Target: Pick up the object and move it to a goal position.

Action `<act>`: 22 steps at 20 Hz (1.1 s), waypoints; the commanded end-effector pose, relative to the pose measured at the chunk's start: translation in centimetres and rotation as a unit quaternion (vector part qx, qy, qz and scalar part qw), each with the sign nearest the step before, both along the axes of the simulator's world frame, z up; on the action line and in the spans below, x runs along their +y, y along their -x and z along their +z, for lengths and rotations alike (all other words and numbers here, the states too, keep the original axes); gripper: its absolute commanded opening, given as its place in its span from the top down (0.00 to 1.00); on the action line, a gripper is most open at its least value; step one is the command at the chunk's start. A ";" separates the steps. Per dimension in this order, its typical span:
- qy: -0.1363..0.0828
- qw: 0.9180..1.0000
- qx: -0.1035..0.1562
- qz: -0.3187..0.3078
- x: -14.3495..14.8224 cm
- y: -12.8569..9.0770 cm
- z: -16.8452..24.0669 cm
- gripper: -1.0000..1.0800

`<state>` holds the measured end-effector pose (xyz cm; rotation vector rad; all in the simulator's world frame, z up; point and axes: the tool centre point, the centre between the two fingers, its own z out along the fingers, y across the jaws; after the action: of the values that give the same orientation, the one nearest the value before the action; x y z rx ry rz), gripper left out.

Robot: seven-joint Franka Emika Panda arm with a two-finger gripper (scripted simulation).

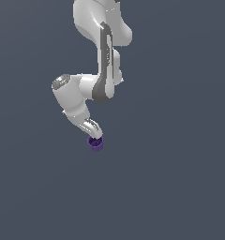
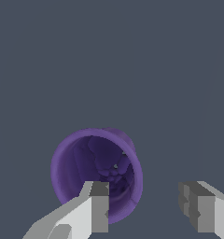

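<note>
The object is a small dark purple cup [image 1: 96, 144] with an open round rim, standing on the grey floor below the white arm. In the wrist view I look down into the cup [image 2: 86, 163], which sits off to one side. My gripper [image 1: 96, 136] is directly above the cup and reaches its rim. The gripper [image 2: 146, 207] is open. One finger [image 2: 97, 210] is over the cup's opening and the other finger [image 2: 202, 210] is outside it, so one side of the cup's wall lies between them. Whether a finger touches the cup I cannot tell.
The plain grey floor [image 1: 180, 187] surrounds the cup on all sides. The white arm [image 1: 102, 56] comes down from the top of the exterior view. No other object or marker shows.
</note>
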<state>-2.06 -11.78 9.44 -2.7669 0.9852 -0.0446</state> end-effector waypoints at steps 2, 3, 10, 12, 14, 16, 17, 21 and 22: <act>0.000 1.000 0.000 0.000 0.1 0.0 -0.1 0.38; 0.000 1.000 0.000 0.000 0.1 -0.1 -0.3 0.38; -0.001 1.000 -0.001 -0.003 0.5 -0.2 -2.7 0.38; -0.001 1.000 -0.001 -0.003 0.5 -0.2 -2.9 0.38; -0.001 1.000 -0.001 -0.003 0.5 -0.2 -3.0 1.00; -0.001 1.000 -0.001 -0.003 0.5 -0.2 -3.0 1.00; -0.001 1.000 -0.001 -0.003 0.5 -0.2 -3.0 1.00; -0.001 1.000 -0.001 -0.003 0.5 -0.2 -3.0 1.00; -0.001 1.000 -0.001 -0.003 0.5 -0.2 -3.0 1.00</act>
<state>-1.83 -11.22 6.53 -2.7621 0.9930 -0.0476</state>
